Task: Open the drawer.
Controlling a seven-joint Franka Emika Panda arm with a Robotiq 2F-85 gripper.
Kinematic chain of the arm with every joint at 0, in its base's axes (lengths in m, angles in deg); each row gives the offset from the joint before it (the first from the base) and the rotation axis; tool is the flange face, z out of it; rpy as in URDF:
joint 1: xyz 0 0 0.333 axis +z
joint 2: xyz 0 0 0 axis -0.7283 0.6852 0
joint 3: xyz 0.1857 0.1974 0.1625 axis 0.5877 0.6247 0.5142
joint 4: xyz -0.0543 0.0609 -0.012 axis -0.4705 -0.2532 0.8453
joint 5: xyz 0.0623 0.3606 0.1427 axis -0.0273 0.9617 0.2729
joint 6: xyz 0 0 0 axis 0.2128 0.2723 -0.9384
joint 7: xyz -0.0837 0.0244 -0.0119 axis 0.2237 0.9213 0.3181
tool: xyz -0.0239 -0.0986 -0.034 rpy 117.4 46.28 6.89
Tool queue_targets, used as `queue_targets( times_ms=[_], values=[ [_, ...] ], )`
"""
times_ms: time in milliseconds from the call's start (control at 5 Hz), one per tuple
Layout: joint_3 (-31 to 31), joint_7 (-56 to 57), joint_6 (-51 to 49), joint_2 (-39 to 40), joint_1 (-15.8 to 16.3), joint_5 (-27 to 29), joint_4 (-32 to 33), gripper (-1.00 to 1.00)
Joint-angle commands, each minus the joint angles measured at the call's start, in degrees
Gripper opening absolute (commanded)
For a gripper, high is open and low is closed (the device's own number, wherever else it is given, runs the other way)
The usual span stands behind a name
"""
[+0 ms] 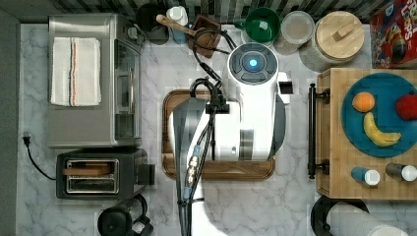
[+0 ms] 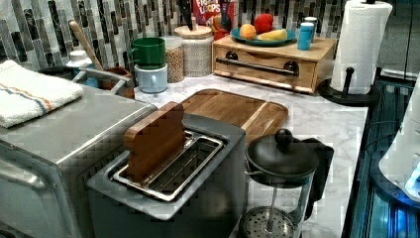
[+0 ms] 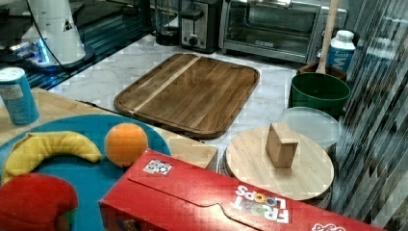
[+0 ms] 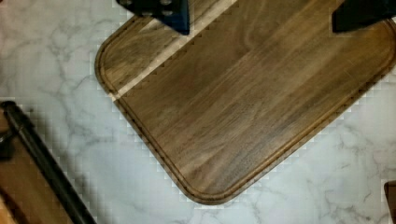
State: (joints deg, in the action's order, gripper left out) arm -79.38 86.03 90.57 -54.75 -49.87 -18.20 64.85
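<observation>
Hovering over the walnut tray (image 4: 252, 107), the gripper (image 4: 261, 14) sits spread and empty; it should drop square across the drawer (image 2: 265, 67) handle (image 4: 44, 163) before pulling straight out.

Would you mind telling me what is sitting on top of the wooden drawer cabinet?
On the cabinet sits a blue plate holding an orange, a banana and a red fruit, with two small bottles beside it. The closed drawer's contents are hidden.
</observation>
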Motion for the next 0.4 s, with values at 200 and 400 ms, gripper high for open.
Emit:
queue_targets(
  times_ms=[200,400],
  values=[
    [-2.78,21.83,3.92,0.65,-2.7,-5.21,-0.63,1.0],
    [-4.22,27.05,7.83,1.11,-2.92,-6.23,0.85,1.0]
  ],
)
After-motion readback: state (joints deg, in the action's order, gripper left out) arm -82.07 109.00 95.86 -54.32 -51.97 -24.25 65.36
